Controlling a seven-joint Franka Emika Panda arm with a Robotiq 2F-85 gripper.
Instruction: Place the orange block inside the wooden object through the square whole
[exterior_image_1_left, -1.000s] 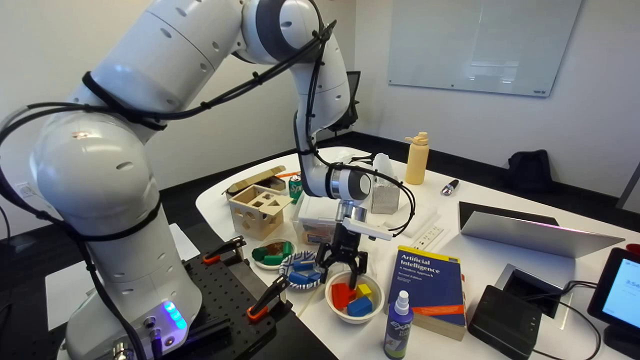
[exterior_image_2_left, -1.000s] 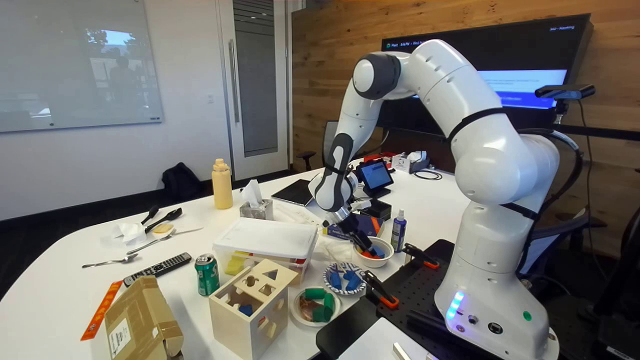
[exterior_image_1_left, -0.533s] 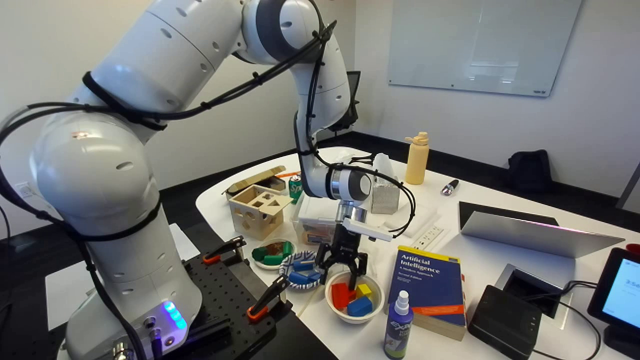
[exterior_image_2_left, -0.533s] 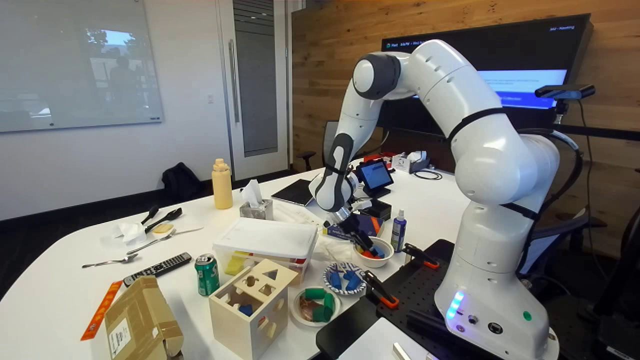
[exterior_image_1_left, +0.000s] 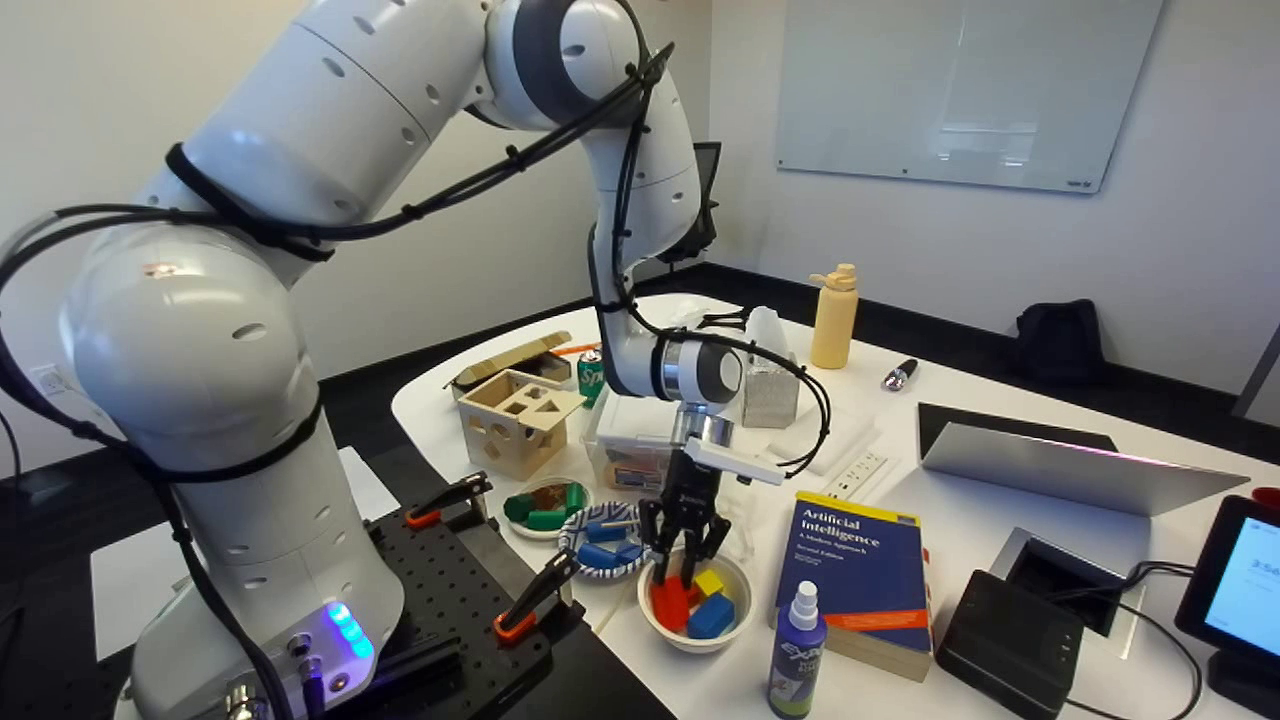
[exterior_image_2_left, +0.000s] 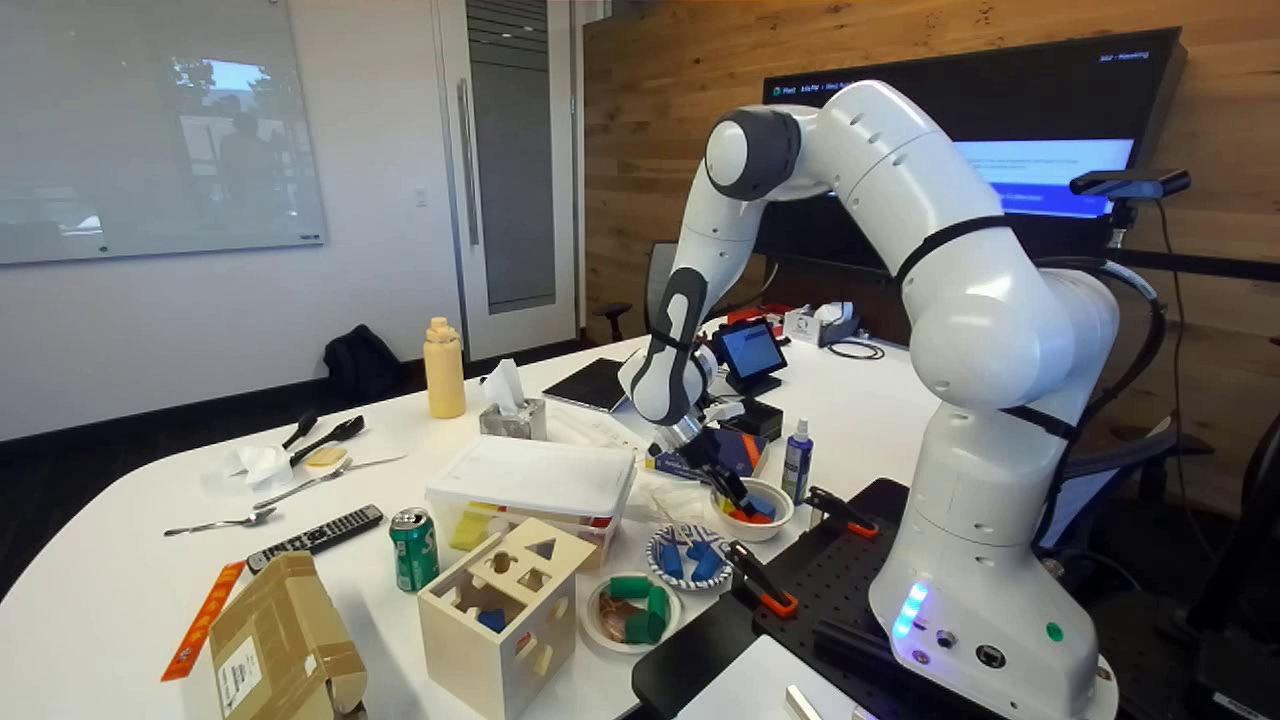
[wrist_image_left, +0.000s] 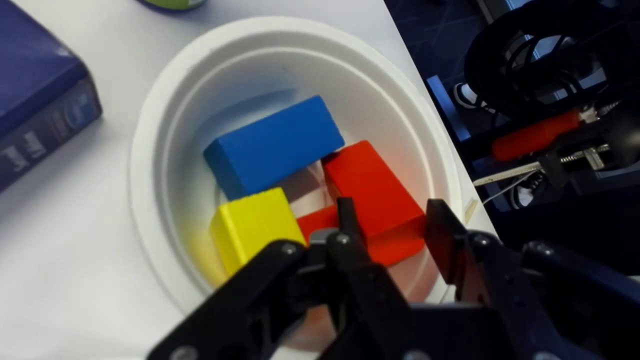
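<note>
The orange block (wrist_image_left: 375, 192), a bright orange-red piece, lies in the white bowl (wrist_image_left: 155, 150). My gripper (wrist_image_left: 390, 200) has closed around it, with a finger against each side. A second red piece (wrist_image_left: 317, 220) lies lower in the bowl, partly hidden by the near finger. In an exterior view my gripper (exterior_image_1_left: 674, 572) reaches down into the bowl (exterior_image_1_left: 745, 600) with the block (exterior_image_1_left: 672, 605) at its tips. The wooden object (exterior_image_2_left: 470, 650) stands apart on the table, cutouts in its top and sides; a blue piece (exterior_image_2_left: 491, 621) shows inside it.
A yellow block (wrist_image_left: 257, 225) and a blue block (wrist_image_left: 275, 145) share the bowl. Close by stand a patterned plate (exterior_image_1_left: 575, 560) of blue pieces, a plate (exterior_image_2_left: 600, 635) of green pieces, a lidded plastic container (exterior_image_2_left: 540, 480), a spray bottle (exterior_image_1_left: 797, 650), a book (exterior_image_1_left: 855, 560) and clamps (exterior_image_1_left: 535, 600).
The fingers have come together on the orange block, having stood wide apart half a second ago. The bowl and its blocks have shifted slightly; the arm has hardly moved.
</note>
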